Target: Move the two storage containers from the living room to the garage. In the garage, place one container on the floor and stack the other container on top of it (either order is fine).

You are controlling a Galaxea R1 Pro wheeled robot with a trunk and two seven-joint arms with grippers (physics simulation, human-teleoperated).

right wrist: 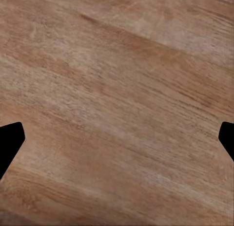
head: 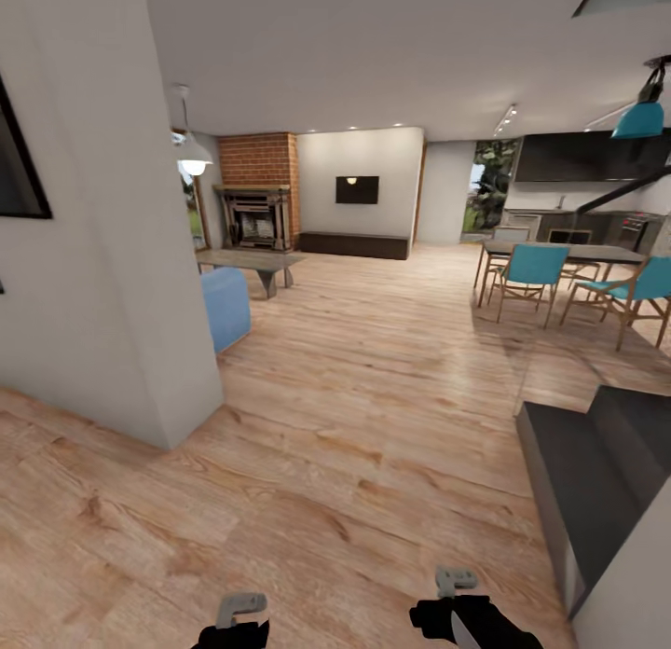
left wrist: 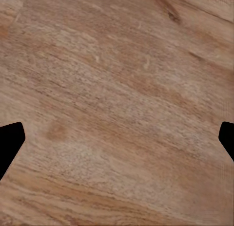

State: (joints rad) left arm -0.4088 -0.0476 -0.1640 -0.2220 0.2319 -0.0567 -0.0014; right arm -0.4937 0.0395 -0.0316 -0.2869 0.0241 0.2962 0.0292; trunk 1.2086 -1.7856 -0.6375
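The robot stands on a light wood-plank floor (head: 373, 425) with wavy brown grain and darker knots, the boards running away toward the living room (head: 308, 211) at the far end. There a red brick fireplace (head: 258, 190) with a dark framed opening stands against the back wall, a small black wall TV (head: 357, 189) hangs on a smooth pale panel beside it, and a long dark cabinet (head: 354, 244) runs low along the wall under the TV. A grey low table (head: 250, 262) with a flat slab top sits in front of the fireplace, and the rounded end of a blue sofa (head: 225, 307) pokes out from behind a plain white wall corner (head: 121, 239). To the right are teal chairs (head: 533, 274) with thin wooden legs around a dark dining table (head: 578, 253), and dark matte stair steps (head: 596, 472) with sharp edges.

The storage containers cannot be seen in any view.

Low in the head view, the left gripper (head: 240, 612) and the right gripper (head: 454, 582) show grey tips on black bodies. In each wrist view the black fingers (left wrist: 9, 141) (right wrist: 9, 141) sit at opposite edges, spread wide, with only wood grain between them.
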